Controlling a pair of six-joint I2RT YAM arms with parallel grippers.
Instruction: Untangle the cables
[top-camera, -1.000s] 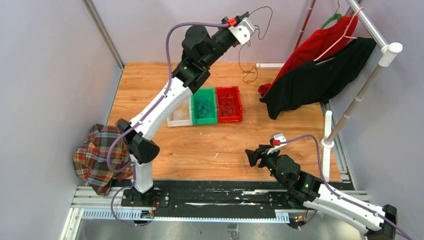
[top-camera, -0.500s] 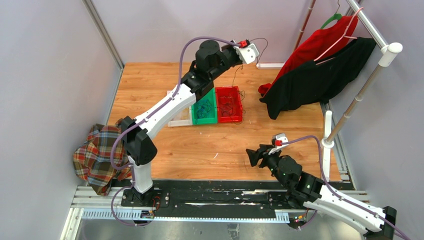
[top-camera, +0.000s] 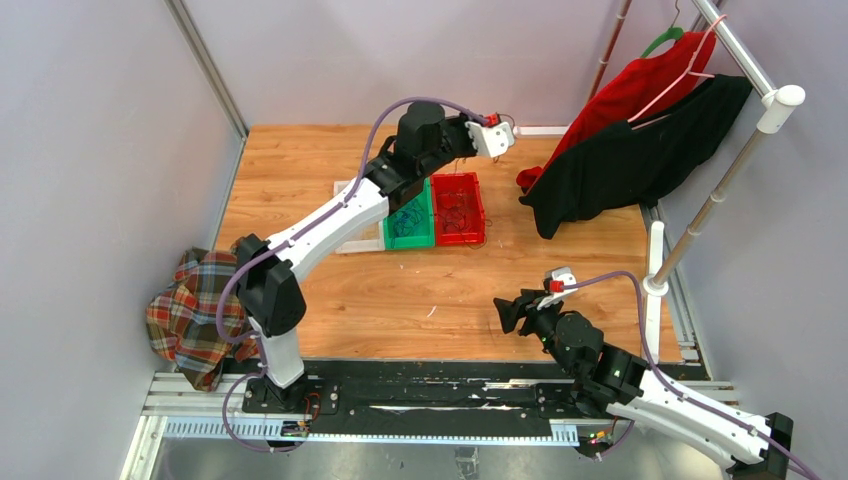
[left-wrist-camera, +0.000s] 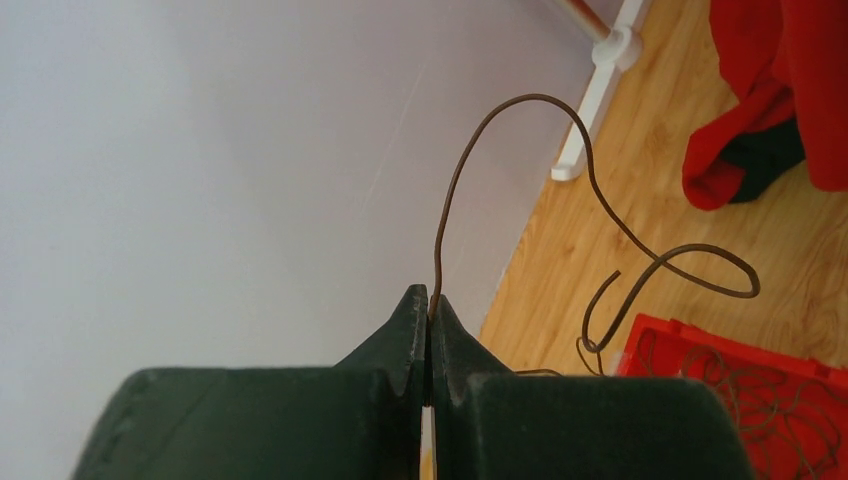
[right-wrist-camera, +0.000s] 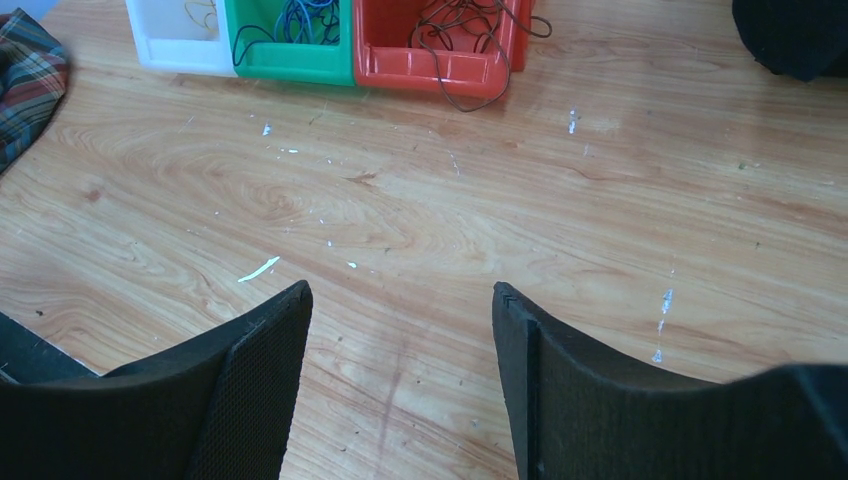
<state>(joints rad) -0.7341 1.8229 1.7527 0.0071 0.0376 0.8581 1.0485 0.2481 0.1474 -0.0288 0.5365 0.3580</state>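
Left wrist view: the left claw (left-wrist-camera: 428, 300) is pinched tight on one thin dark cable (left-wrist-camera: 590, 190). The cable arcs up from the fingertips, loops, and trails down toward the red bin (left-wrist-camera: 662, 345). In the top external view this claw sits above the far edge of the table (top-camera: 290, 170), just beyond the red bin. The right claw (right-wrist-camera: 400, 300) hangs low over the near right part of the table, jaws spread wide and holding nothing. More dark cables (right-wrist-camera: 470, 25) lie tangled in the red bin, one strand spilling over its front wall. Blue cables (right-wrist-camera: 300, 20) sit in the green bin (right-wrist-camera: 290, 62) beside it.
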